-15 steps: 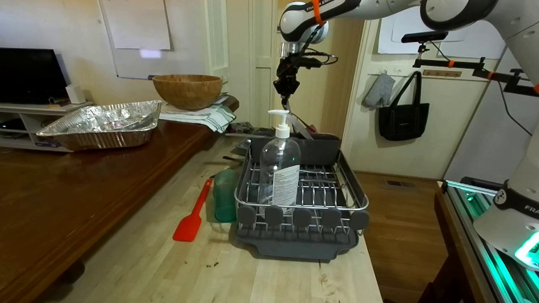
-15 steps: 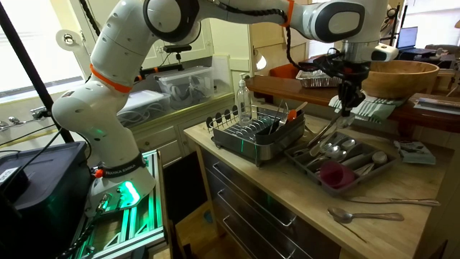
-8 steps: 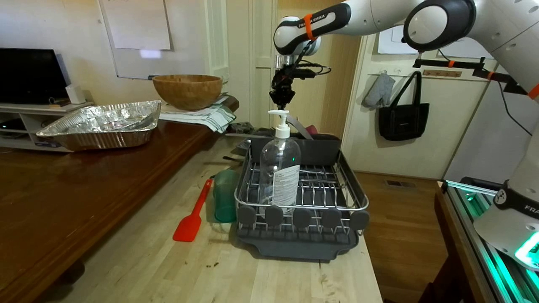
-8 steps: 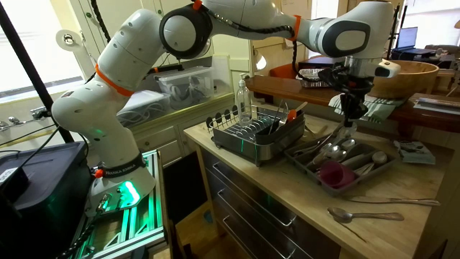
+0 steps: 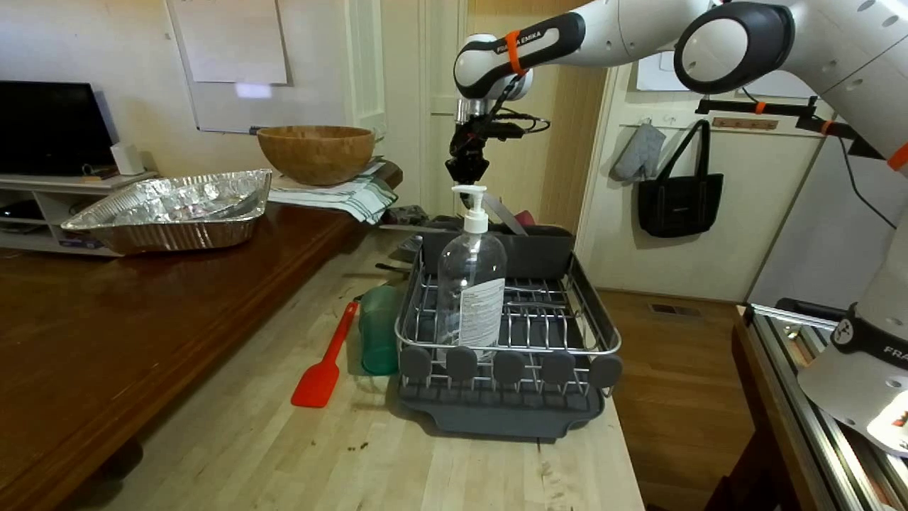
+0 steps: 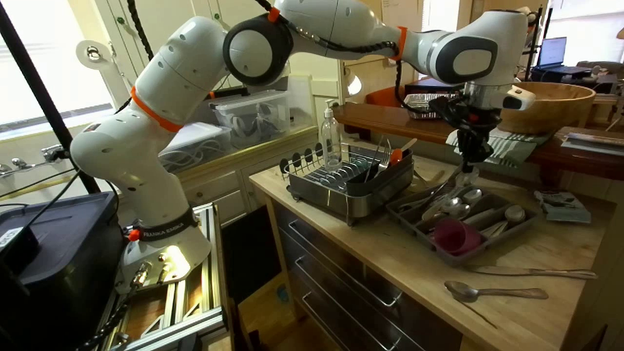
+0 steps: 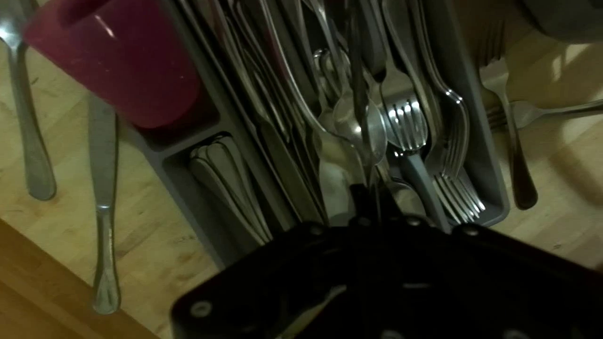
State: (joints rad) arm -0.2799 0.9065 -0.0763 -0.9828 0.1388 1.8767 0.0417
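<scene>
cutlery [image 7: 405, 125], crowded and silvery, could snag the slim metal utensil [image 7: 360, 89] that the black gripper [image 7: 373, 193] clenches over the grey plastic tray [image 7: 476, 113] — an uneven pinch might let it twist. a silver knife [image 7: 102, 155] lies near the edge of the pale wooden worktop [image 6: 555, 243]; beyond, a brown counter [image 5: 177, 312] carries a round wooden bowl [image 5: 316, 152].

The arm [image 6: 180, 68] is white with dark-ringed round joints [image 6: 251, 54], orange bands [image 6: 155, 113], a braided black cable [image 6: 363, 48] and "FRANKA EMIKA" on its black collar [image 6: 168, 230]; pale screws [image 7: 201, 309] dot the black fingers [image 7: 361, 201].
</scene>
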